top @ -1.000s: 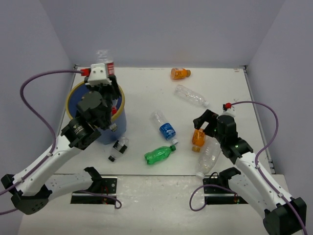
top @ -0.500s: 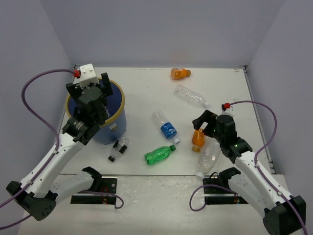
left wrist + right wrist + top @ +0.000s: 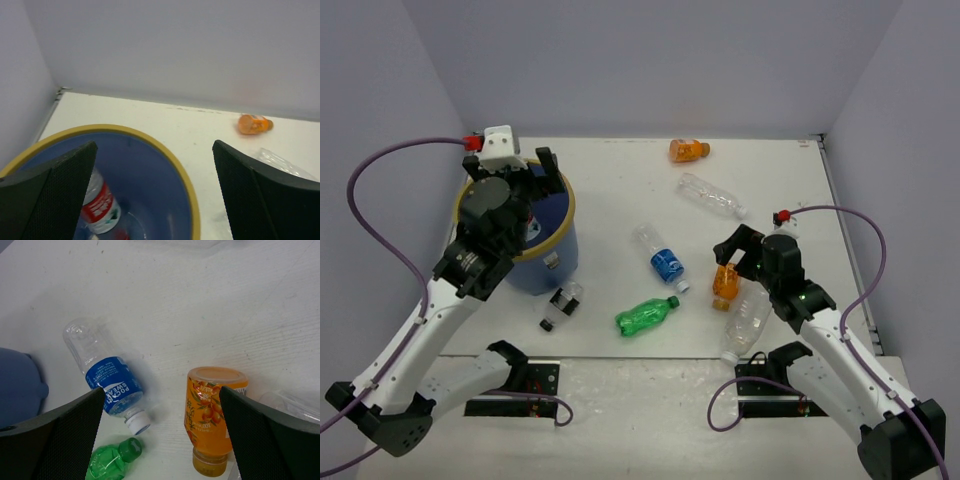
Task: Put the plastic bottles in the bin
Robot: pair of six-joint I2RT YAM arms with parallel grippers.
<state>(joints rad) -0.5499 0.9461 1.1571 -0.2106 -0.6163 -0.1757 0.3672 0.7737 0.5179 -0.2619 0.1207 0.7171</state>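
The blue bin [image 3: 558, 240] with a yellow rim [image 3: 107, 128] stands at the left. My left gripper [image 3: 515, 180] hangs open over it, holding nothing [image 3: 154, 150]. A red-labelled clear bottle [image 3: 100, 207] lies inside the bin. My right gripper [image 3: 728, 258] is open well above the table [image 3: 162, 392]. An orange bottle [image 3: 212, 415] lies by its right finger, and a blue-labelled bottle [image 3: 107, 380] and a green bottle [image 3: 110, 462] lie near its left finger. None of them is gripped.
A second orange bottle [image 3: 688, 150] and a clear bottle [image 3: 712, 196] lie toward the back wall. A large clear bottle [image 3: 745, 322] rests by the right arm. A small dark-labelled bottle [image 3: 560, 303] lies against the bin's near side. Walls close in three sides.
My left gripper has opened and let go of the red-labelled bottle, which now lies in the bin. The left arm has drawn back a little. The right arm has not moved.
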